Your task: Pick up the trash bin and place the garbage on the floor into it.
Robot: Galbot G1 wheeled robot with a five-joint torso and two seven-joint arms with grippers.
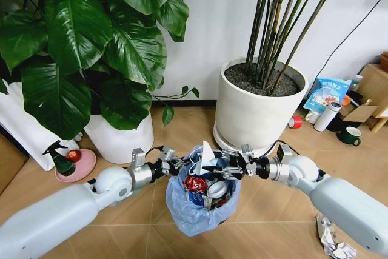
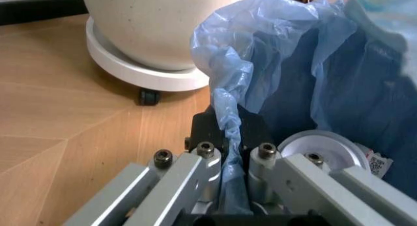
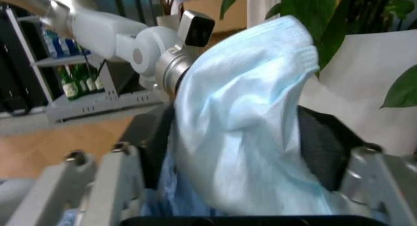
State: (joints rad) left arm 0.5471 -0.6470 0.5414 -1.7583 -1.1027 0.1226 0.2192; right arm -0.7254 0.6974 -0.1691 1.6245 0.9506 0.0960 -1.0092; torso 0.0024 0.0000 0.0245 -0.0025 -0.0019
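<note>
The trash bin, black with a crinkly light-blue bag, hangs just above the floor between my arms. My left gripper is shut on its bag-covered rim. Over the bin's mouth my right gripper is opening around a piece of garbage, a light-blue face mask, whose top sticks up above the rim. Inside the bin lie a crumpled red wrapper and a white lid. A crumpled silvery wrapper lies on the planks under my right forearm.
A large white plant pot on a wheeled base stands right behind the bin. A second white pot with big leaves is at the left, with a spray bottle beside it. At the right are a white thermos, a green mug and boxes.
</note>
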